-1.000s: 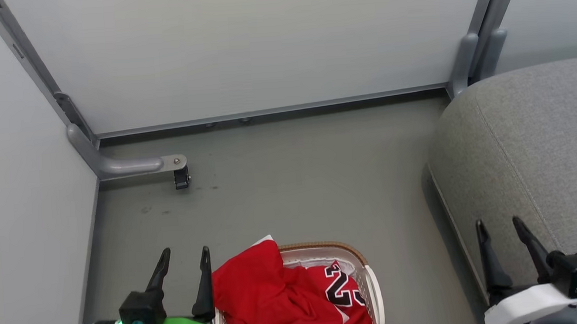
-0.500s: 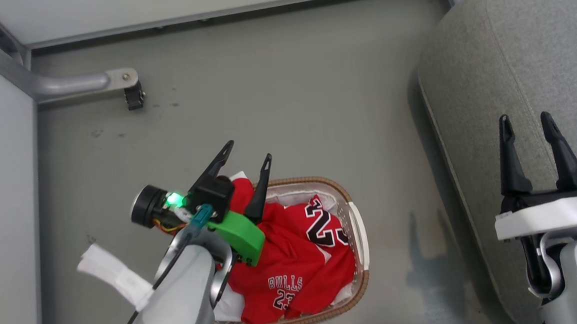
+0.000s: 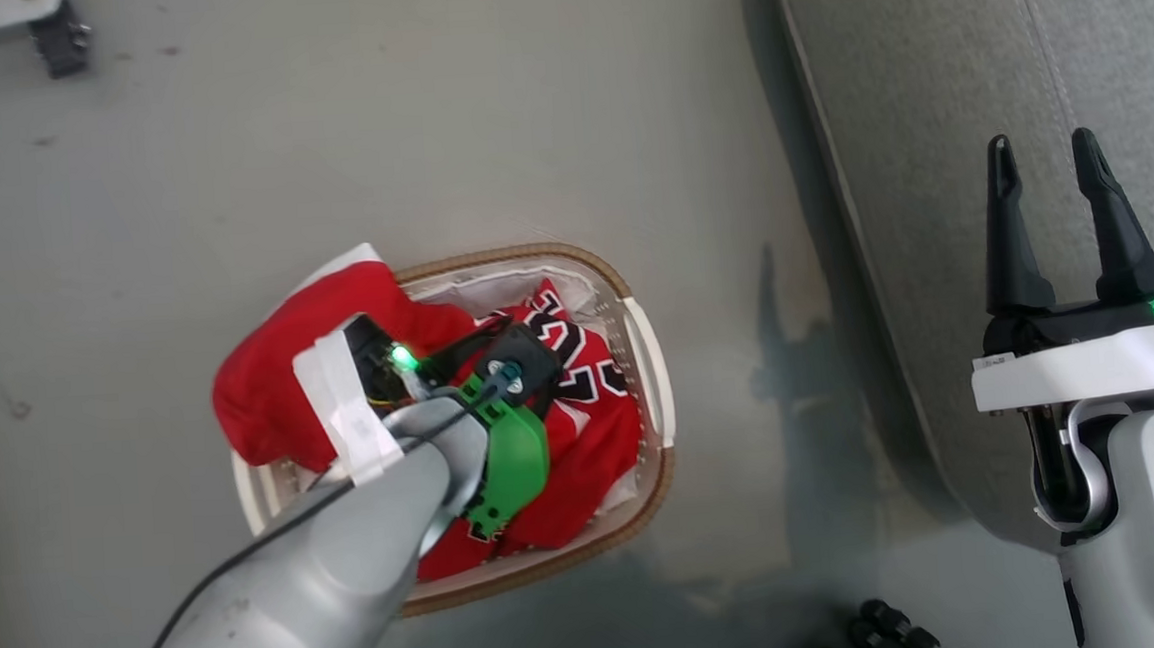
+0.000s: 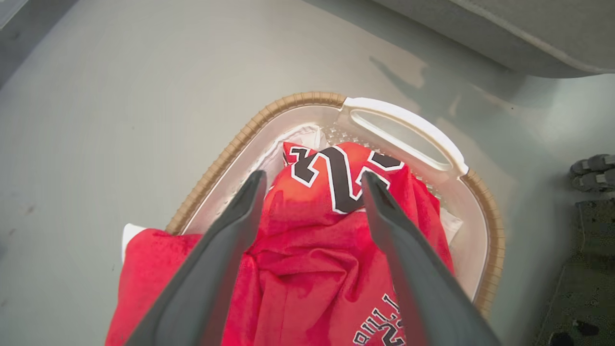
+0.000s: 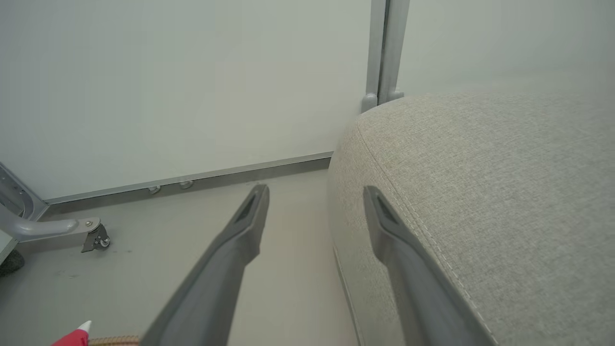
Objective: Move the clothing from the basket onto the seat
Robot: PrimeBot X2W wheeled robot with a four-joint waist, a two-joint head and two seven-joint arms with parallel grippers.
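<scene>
In the head view I see the basket (image 3: 642, 358) on the floor (image 3: 325, 129) at centre frame, with the clothing (image 3: 270, 388) heaped in it; one red piece spills over the rim at the left, the rest lies bunched inside over the white liner (image 3: 495, 287), the "23" facing up. My left arm reaches in from the lower left and covers the middle of the heap. In the left wrist view the left gripper (image 4: 313, 177) points down into the basket, jaws wide apart, the fingers straddling the raised fold that bears the number; I cannot tell whether the tips touch the cloth. The seat (image 3: 924, 92) takes the upper right of the head view, well apart from the basket, with bare floor between. The right gripper (image 3: 1041, 140) sits at the right of the frame over the seat's edge, jaws apart and holding nothing; in the right wrist view its fingers (image 5: 384, 221) frame the seat's rounded corner and the pale wall (image 5: 192, 72) beyond.
</scene>
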